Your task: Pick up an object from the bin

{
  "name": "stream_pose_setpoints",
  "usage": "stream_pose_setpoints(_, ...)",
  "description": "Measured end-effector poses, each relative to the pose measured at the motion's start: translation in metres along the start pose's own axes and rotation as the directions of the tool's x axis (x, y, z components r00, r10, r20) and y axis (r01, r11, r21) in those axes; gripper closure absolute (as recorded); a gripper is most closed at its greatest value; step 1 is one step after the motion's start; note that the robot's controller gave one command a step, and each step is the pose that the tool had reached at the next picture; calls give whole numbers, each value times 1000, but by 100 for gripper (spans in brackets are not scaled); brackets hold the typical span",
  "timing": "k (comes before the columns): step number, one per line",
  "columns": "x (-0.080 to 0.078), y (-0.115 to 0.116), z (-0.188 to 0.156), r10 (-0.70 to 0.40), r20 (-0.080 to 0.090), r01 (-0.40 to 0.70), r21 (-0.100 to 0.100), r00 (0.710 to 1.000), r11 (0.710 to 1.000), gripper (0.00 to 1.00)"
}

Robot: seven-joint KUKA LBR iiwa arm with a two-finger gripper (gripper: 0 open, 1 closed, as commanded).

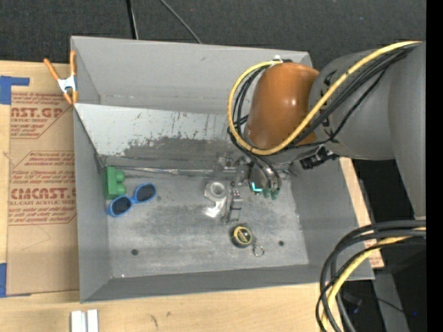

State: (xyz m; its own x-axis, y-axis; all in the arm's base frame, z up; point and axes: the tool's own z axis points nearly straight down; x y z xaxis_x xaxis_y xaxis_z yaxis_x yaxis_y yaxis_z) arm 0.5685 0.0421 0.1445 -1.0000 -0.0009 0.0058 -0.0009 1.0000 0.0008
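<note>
A dark grey floor (pixel 332 12) lies along the top.

A small shiny silver piece (pixel 216 196) lies near the middle of the bin (pixel 173 251) floor. Close by, nearer the front wall, lies a little round black and yellow thing (pixel 241 236) with a ring.

Bin (pixel 173 239) — matt grey metal, scuffed; sunglasses (pixel 131 199) — glossy blue plastic; green block (pixel 114 182), plastic.
</note>
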Motion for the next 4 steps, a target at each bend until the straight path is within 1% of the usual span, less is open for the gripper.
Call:
stream_pose_setpoints(1,-22,-24,74,-313,10,313,3,950,950,0)
stream_pose_setpoints(2,-24,-24,71,-312,12,312,3,950,950,100)
stream_pose_setpoints(3,-27,-9,16,-372,13,372,4,928,928,100)
stream_pose_setpoints(4,-3,-12,-77,-407,14,407,6,913,914,100)
